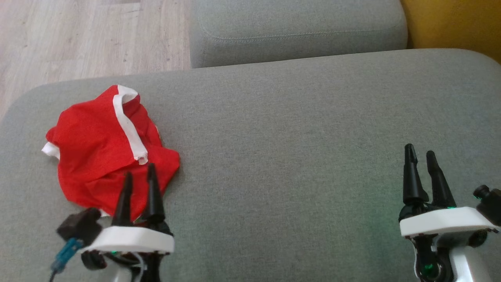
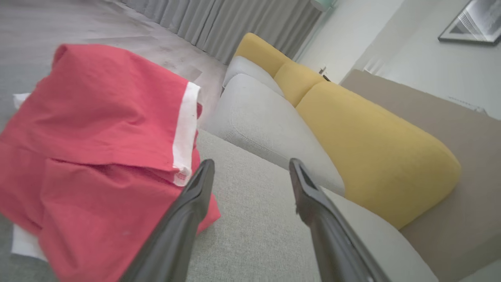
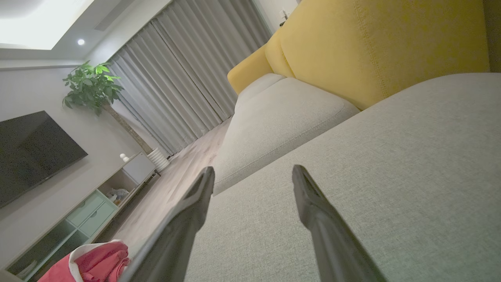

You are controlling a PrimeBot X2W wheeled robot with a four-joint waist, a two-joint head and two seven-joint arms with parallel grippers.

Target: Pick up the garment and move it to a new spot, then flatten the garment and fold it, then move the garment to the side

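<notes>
First pick-up not yet made: crumpled red garment (image 1: 105,145) lies heaped at the left end of the grey cushion (image 1: 293,137). Left gripper (image 1: 139,171), fingers spread wide and empty, sits at the heap's near-right edge, cloth beside rather than between them; next move probably needs a shift left and down onto a fold. Right gripper (image 1: 419,150) likewise spread, empty, well apart.

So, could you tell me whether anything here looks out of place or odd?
The garment lies crumpled in a heap at the left end of the cushion, its white trim twisted. The left hand and right hand are open and empty. Nothing else stands out.
</notes>
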